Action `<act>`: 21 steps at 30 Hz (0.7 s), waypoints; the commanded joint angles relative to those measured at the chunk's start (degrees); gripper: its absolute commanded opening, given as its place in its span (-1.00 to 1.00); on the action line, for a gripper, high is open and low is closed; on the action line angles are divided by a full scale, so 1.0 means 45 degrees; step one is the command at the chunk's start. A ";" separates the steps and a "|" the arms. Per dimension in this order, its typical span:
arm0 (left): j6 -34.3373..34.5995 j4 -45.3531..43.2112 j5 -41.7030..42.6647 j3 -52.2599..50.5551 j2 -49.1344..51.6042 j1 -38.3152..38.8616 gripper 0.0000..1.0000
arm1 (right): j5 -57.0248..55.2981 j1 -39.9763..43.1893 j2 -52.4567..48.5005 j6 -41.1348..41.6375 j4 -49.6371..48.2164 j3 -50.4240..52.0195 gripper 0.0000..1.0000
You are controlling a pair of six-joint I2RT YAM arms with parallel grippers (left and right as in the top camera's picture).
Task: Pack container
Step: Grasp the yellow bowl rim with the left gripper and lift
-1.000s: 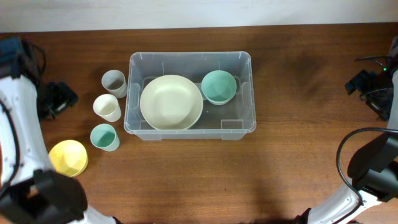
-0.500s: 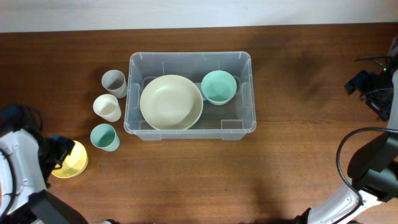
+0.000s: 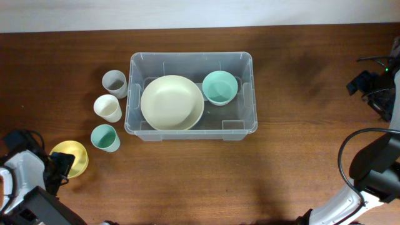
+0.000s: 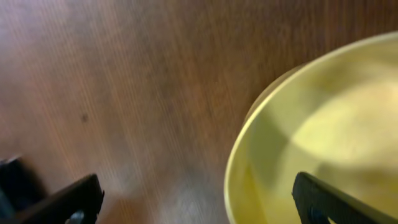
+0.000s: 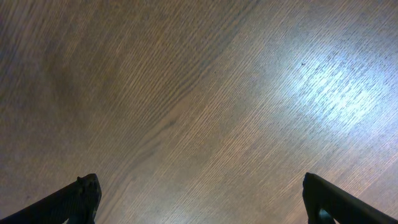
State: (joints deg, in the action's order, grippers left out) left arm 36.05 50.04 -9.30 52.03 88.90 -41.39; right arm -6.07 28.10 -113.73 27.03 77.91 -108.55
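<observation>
Container (image 3: 191, 56) at centre of bench (image 3: 300, 156), a cream bowl (image 3: 172, 102) and a teal bowl (image 3: 220, 86) already inside. Left tool (image 4: 196, 202), spread wide and empty, straddles the rim of the yellow bowl (image 4: 311, 124). Right tool (image 5: 199, 202) also gapes empty above bare wood. Step in hand, probably: grasping the yellow bowl. Next move calls for lowering, pinching the rim, and lifting it clear of the three cups (image 3: 107, 107) beside the container.
</observation>
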 commanded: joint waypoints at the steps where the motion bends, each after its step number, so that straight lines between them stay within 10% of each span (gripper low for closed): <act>1: 0.0136 -0.0947 0.0554 -0.0549 -0.0287 -0.0068 0.98 | -0.0029 -0.0015 0.0000 0.0112 0.0000 0.0019 0.98; 10: 0.0136 -0.1443 0.0874 -0.0675 -0.0282 -0.0068 0.78 | -0.0029 -0.0015 0.0000 0.0107 0.0000 0.0019 0.98; 14: 0.0136 -0.1302 0.0879 -0.0675 -0.0282 -0.0068 0.13 | -0.0029 -0.0015 0.0000 0.0107 0.0000 0.0019 0.98; 21: 0.0136 -0.1180 0.0874 -0.0733 -0.0282 -0.0068 0.15 | -0.0029 -0.0015 0.0000 0.0107 0.0000 0.0019 0.98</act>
State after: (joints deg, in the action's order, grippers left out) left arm 36.49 44.80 -5.78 49.43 88.90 -41.39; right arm -6.07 28.10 -113.73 26.98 77.91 -108.55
